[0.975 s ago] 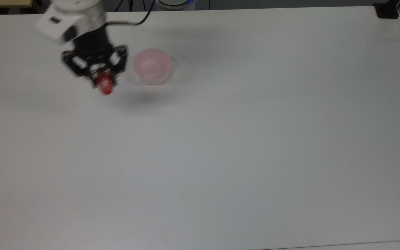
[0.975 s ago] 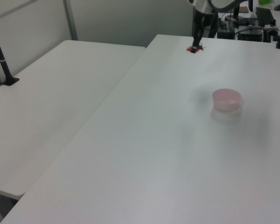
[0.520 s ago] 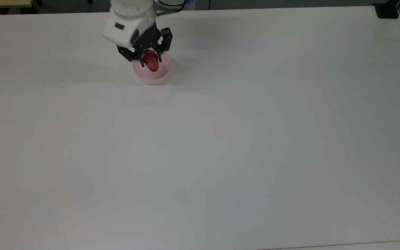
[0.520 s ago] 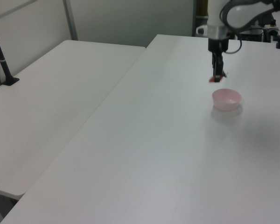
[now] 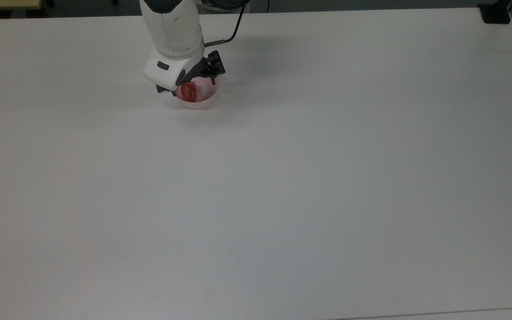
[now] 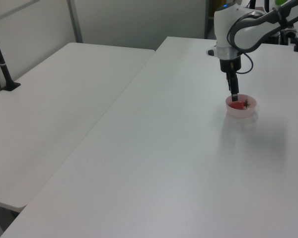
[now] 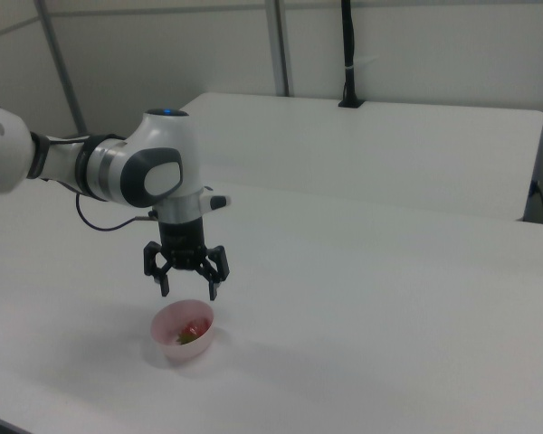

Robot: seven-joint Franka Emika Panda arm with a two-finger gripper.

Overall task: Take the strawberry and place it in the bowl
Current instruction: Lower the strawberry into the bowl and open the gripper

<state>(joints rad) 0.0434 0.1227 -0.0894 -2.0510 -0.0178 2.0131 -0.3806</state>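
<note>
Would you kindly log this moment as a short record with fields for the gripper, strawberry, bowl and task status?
gripper: open, hovering just above the bowl
strawberry: lying inside the bowl, free of the fingers
bowl: upright on the white table, near the top view's upper left
task status: strawberry placed; arm not yet withdrawn

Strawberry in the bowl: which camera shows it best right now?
The top view: it looks straight down into the bowl, so the strawberry shows as a clear red shape beside the open claw. The left view shows a small red patch inside the rim; the right view shows it partly behind the bowl's wall.
</note>
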